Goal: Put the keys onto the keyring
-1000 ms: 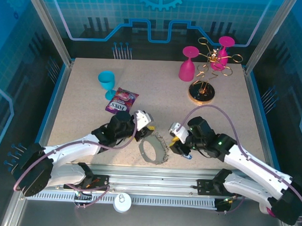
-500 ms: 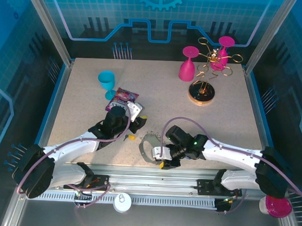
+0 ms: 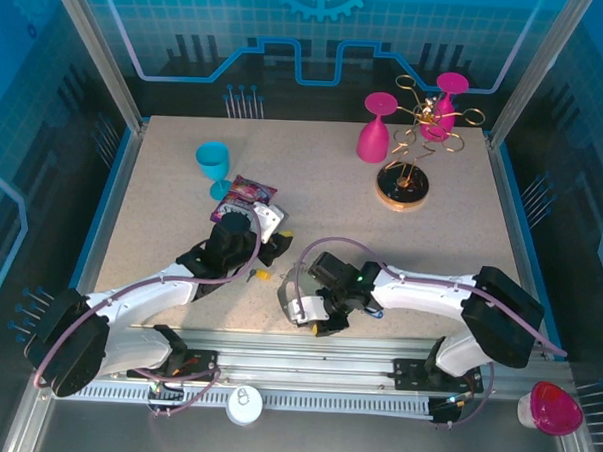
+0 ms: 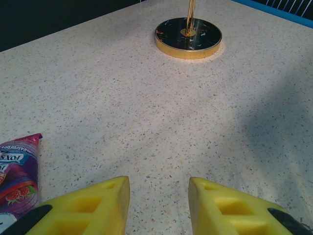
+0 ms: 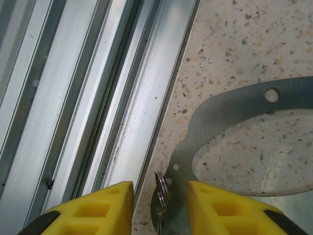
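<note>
Between the right pincer's (image 5: pixel 159 190) jaws lies the keyring (image 5: pixel 230 104).

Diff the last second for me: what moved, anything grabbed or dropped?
Right gripper swung left and toward the near rail, now open over the near rim of the keyring. Left gripper pulled back toward the candy packet, open and empty; a small yellow piece now shows on the table beside it. Nothing visibly grabbed. Keyring, gold rack and teal cup stayed put.
</note>
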Controlling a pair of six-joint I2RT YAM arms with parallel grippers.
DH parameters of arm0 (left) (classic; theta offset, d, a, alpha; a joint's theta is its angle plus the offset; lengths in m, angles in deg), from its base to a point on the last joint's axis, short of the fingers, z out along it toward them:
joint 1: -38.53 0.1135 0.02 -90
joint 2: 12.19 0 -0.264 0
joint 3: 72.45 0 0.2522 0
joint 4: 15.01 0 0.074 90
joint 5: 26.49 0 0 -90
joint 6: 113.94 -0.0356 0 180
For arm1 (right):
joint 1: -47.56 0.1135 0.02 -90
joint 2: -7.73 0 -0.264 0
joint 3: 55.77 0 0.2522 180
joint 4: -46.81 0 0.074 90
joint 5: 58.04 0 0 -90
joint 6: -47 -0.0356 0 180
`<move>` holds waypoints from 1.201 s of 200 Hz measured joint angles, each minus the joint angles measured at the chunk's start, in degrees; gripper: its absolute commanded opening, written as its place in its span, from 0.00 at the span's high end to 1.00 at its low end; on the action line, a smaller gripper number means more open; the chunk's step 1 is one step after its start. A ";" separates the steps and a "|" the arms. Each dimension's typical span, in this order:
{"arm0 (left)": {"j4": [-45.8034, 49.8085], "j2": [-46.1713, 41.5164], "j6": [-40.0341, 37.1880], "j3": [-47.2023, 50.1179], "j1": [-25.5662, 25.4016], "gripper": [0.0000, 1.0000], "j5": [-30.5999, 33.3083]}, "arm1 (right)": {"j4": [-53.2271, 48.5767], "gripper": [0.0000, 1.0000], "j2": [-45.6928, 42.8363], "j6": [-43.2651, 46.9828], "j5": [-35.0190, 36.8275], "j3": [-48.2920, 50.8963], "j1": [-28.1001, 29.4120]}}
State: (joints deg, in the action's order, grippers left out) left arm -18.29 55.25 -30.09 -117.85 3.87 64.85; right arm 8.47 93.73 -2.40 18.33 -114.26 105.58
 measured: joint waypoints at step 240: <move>-0.15 0.79 -13.42 -0.02 0.00 0.77 -24.96 | 3.34 1.00 -17.27 -14.21 -5.33 2.58 -18.32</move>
State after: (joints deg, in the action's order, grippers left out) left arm -18.44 56.04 -43.51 -117.87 3.87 39.89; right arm 11.82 76.46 -16.61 13.00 -111.68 87.27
